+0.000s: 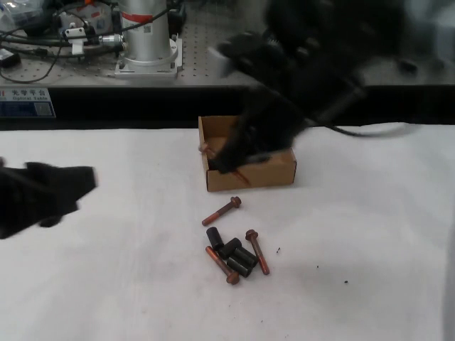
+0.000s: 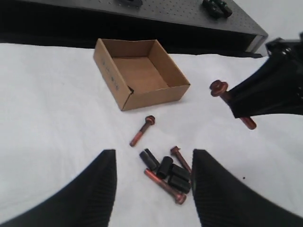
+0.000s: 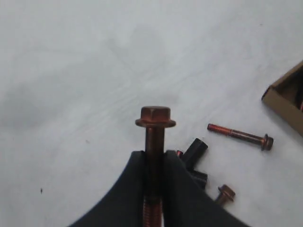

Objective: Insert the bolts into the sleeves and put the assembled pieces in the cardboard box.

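My right gripper (image 3: 155, 160) is shut on a copper bolt (image 3: 155, 124), whose hex head sticks out past the fingertips. In the high view this gripper (image 1: 226, 160) hangs just above the cardboard box (image 1: 279, 174), and the bolt (image 1: 205, 148) pokes out at the box's left wall. The box (image 2: 142, 71) has nothing in it. My left gripper (image 2: 155, 158) is open and holds nothing; it hovers at the left (image 1: 53, 190), well away from the parts. In front of the box lie three loose bolts (image 1: 222, 210) and several black sleeves (image 1: 237, 256) in a small pile.
White cloth (image 1: 370, 256) covers the bench. Behind the box runs a dark raised edge, and beyond it a perforated metal board (image 1: 213, 42) carries a silver post and cables. Open cloth lies left, right and in front of the pile.
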Robot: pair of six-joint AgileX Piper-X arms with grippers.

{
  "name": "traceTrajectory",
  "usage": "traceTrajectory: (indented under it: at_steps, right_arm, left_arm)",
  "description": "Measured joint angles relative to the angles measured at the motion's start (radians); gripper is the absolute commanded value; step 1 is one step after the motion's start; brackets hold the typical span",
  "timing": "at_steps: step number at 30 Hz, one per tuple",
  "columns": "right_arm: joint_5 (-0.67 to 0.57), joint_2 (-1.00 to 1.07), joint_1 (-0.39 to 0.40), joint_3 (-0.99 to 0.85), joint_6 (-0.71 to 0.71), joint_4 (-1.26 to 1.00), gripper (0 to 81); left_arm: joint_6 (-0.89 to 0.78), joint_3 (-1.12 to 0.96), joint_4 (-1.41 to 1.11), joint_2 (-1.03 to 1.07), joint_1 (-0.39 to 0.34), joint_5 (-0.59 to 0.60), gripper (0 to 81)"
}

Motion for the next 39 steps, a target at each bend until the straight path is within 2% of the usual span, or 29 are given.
traceTrajectory:
  at_steps: [3, 4, 7, 11, 16, 21, 28, 39]
  right_arm:
    - [-0.019, -0.132, -0.043, 0.237, 0.102, -0.224, 2.1]
    - [-0.018, -0.166, -0.057, 0.305, 0.136, -0.294, 2.1]
    - [-0.01, -0.237, -0.083, 0.441, 0.198, -0.397, 2.1]
    - [-0.01, -0.284, -0.094, 0.512, 0.221, -0.428, 2.1]
    - [-0.007, -0.344, -0.095, 0.573, 0.256, -0.445, 2.1]
    - [0.033, -0.445, -0.095, 0.678, 0.274, -0.488, 2.1]
    - [0.095, -0.573, -0.095, 0.789, 0.376, -0.568, 2.1]
    - [0.178, -0.79, -0.095, 0.946, 0.431, -0.578, 2.1]
  left_arm:
    - [-0.055, 0.0, -0.042, 0.09, -0.074, -0.031, 36.8]
    - [-0.075, 0.0, -0.061, 0.09, -0.079, -0.051, 36.8]
    - [-0.109, 0.0, -0.106, 0.174, -0.148, -0.094, 36.8]
    - [-0.221, -0.018, -0.174, 0.289, -0.227, -0.168, 36.1]
    - [-0.336, -0.133, -0.179, 0.449, -0.27, -0.22, 33.8]
    - [-0.387, -0.303, -0.056, 0.589, -0.271, -0.232, 33.8]
    - [-0.431, -0.479, 0.139, 0.767, -0.271, -0.226, 33.8]
    - [-0.515, -0.494, 0.185, 0.853, -0.278, -0.198, 33.8]
